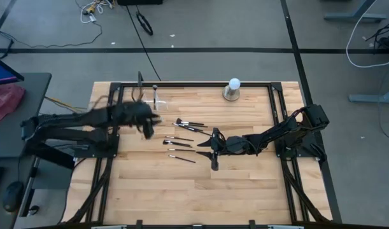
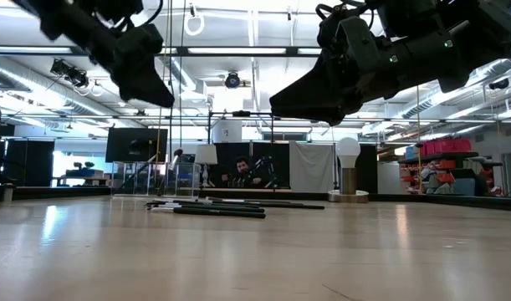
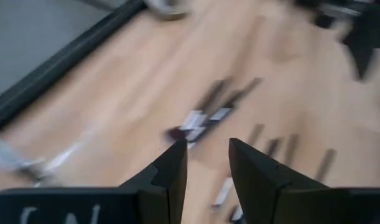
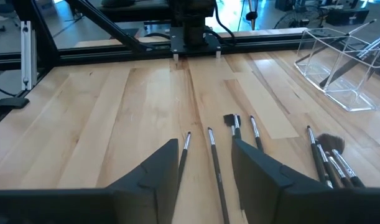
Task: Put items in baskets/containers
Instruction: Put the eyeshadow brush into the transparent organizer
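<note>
Overhead, the left arm reaches in from the table's left side, its left gripper (image 1: 148, 127) raised above the wood with fingers (image 3: 168, 177) parted and nothing between them. It hangs between the clear holder (image 1: 157, 100), which has brushes standing in it, and the loose makeup brushes (image 1: 181, 141), which lie just to its right. The right gripper (image 1: 214, 152) is stretched high above the table from the right, jaws spread and empty, with the brushes (image 4: 213, 158) lying on the wood directly ahead of its fingertips.
</note>
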Robot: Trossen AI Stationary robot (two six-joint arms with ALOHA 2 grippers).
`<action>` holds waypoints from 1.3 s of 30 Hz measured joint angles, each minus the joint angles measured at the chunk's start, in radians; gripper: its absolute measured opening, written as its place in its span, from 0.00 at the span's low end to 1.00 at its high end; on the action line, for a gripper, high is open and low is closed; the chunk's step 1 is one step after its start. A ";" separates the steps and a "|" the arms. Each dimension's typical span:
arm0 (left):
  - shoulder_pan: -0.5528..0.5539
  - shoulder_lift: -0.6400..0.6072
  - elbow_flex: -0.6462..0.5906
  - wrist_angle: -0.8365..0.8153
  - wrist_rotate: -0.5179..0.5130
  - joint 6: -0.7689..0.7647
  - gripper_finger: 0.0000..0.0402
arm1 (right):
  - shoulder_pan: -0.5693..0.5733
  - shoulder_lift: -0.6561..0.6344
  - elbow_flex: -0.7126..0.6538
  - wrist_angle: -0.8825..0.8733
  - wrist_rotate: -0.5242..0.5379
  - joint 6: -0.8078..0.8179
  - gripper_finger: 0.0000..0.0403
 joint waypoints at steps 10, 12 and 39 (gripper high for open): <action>-0.351 0.108 -0.331 0.664 -0.180 -0.061 0.31 | -0.008 0.048 0.004 0.011 0.000 0.041 0.37; -0.404 0.139 -0.362 0.755 -0.263 -0.068 0.31 | -0.018 0.082 0.021 0.009 -0.001 0.066 0.37; -0.615 0.331 -0.389 1.138 -0.484 -0.059 0.31 | -0.036 0.477 0.410 -0.200 -0.104 -0.053 0.37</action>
